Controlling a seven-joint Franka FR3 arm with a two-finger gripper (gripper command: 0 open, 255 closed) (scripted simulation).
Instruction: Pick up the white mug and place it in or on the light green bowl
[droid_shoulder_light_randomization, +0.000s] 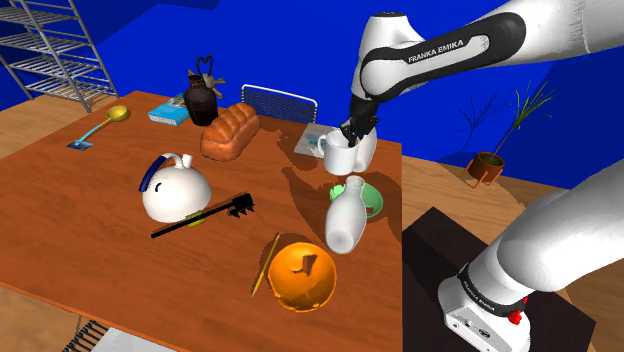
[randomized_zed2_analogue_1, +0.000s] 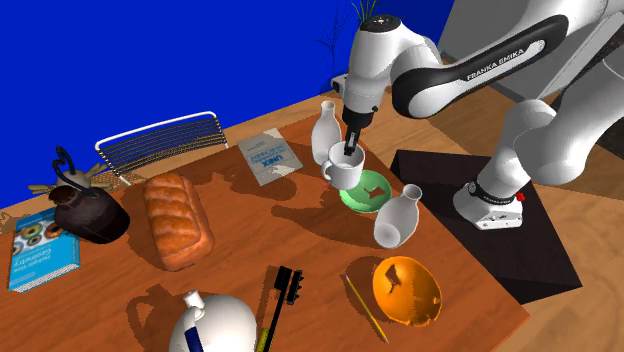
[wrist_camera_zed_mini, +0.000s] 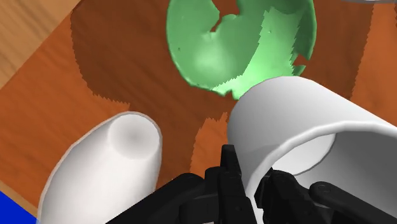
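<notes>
Above the far corner of the wooden desk (droid_shoulder_light_randomization: 80, 230), beside the black stand (droid_shoulder_light_randomization: 432, 245), clamps the end effector (droid_shoulder_light_randomization: 355, 128) on the rim of the white mug (droid_shoulder_light_randomization: 340, 157), with one black finger inside the wall and the other outside, parted only by that wall. Holds the mug upright and clear of the desk, handle toward the shoulder view's left. Hangs it just beside the light green bowl (droid_shoulder_light_randomization: 374, 197), the mug's edge overlapping the bowl's rim in the wrist view.

Flanking the bowl, two white bottles: the nearer bottle (droid_shoulder_light_randomization: 345, 218) touching or nearly touching the bowl's rim, the farther bottle (randomized_zed2_analogue_1: 325, 125) behind the mug.

Toward the desk's front edge, an orange bowl (droid_shoulder_light_randomization: 300, 273) with a yellow pencil (droid_shoulder_light_randomization: 265, 266) just beside it.

Farther along the desk:
- a white jug with a blue handle (droid_shoulder_light_randomization: 172, 190)
- a black brush (droid_shoulder_light_randomization: 205, 216) against the jug
- a bread loaf (droid_shoulder_light_randomization: 230, 131)
- a dark kettle (droid_shoulder_light_randomization: 202, 101)
- a blue book (droid_shoulder_light_randomization: 170, 110)
- a yellow spoon (droid_shoulder_light_randomization: 110, 118)
- a thin booklet (randomized_zed2_analogue_1: 270, 157)

Behind the desk, a wire-backed chair (droid_shoulder_light_randomization: 278, 100).

Around the room, deep blue walls, a wooden floor, a grey metal rack (droid_shoulder_light_randomization: 50, 50) in the corner and a potted plant (droid_shoulder_light_randomization: 495, 150) well apart from the desk.
</notes>
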